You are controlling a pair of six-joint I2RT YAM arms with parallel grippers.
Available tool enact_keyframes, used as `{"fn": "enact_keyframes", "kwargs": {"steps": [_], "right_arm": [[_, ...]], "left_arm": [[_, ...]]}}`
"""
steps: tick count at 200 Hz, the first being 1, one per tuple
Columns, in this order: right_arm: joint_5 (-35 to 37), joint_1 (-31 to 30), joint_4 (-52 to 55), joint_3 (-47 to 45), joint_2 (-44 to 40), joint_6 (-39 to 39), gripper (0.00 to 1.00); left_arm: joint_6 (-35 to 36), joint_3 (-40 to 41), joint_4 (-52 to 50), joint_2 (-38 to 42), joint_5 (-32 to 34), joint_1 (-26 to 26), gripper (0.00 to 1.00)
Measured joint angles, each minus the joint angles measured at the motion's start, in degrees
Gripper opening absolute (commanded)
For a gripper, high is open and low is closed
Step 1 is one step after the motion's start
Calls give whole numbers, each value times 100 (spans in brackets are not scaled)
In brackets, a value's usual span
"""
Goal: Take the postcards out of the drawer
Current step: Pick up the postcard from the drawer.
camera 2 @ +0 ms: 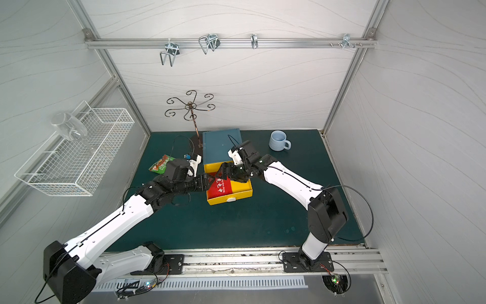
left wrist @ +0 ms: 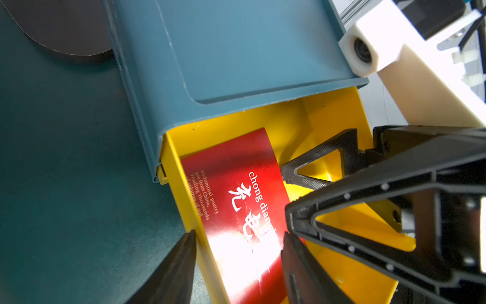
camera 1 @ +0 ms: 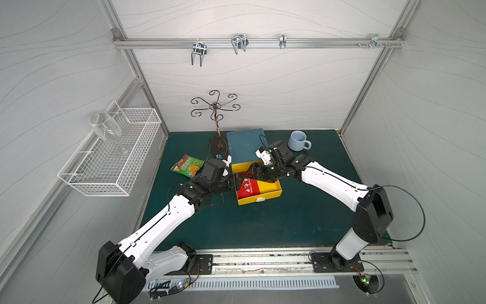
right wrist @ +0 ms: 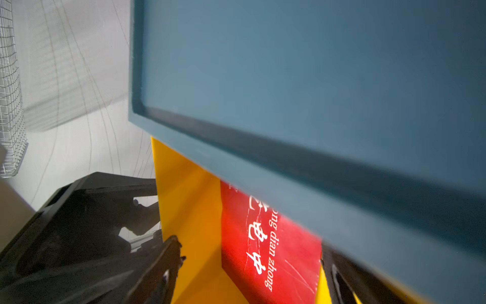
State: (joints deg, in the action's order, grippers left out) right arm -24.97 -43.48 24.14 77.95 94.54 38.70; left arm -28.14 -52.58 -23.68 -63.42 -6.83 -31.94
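Progress looks early. The yellow plastic drawer (camera 1: 271, 189) stands pulled out toward 6 o'clock from its blue-grey plastic case (camera 1: 246, 143), so the opening is done. In both top views no card lies on the dark green surface (camera 1: 263, 223), and I judge that every removal is left to do. The one glossy red rectangular postcard (left wrist: 236, 189) that shows lies inside the drawer along its 9 o'clock wall, its far end near the mouth of the case. Whether other cards lie under it I cannot tell. The left gripper (left wrist: 238, 234) reaches in from 8 o'clock with its jaws partway apart, one finger outside the drawer wall and the other inside at the card's 3 o'clock edge. Whether they press on anything cannot be told. The right gripper (left wrist: 285, 190) comes from 3 o'clock and hangs low in the drawer with its jaws wide, holding nothing. The card bears three large white Chinese characters with "chong dian zhong" in white beside them. Smaller lines include "Abdominal poetry", "from China" and "reading thousands". The green-and-orange foil snack packet (camera 1: 187, 165), at 9 o'clock from the case, carries print too small to read.
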Motion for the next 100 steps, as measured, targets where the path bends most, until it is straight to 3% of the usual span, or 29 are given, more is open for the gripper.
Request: {"fn": "enact_keyframes", "kwargs": {"steps": [47,100], "right_arm": [[-136,74,-238,-122,-105,186,85],[-164,107,-352,-144,-140,249,85]], "left_arm": [[0,0,2,0,0,0,57],[-46,0,-4,-4,20,2,49]]}}
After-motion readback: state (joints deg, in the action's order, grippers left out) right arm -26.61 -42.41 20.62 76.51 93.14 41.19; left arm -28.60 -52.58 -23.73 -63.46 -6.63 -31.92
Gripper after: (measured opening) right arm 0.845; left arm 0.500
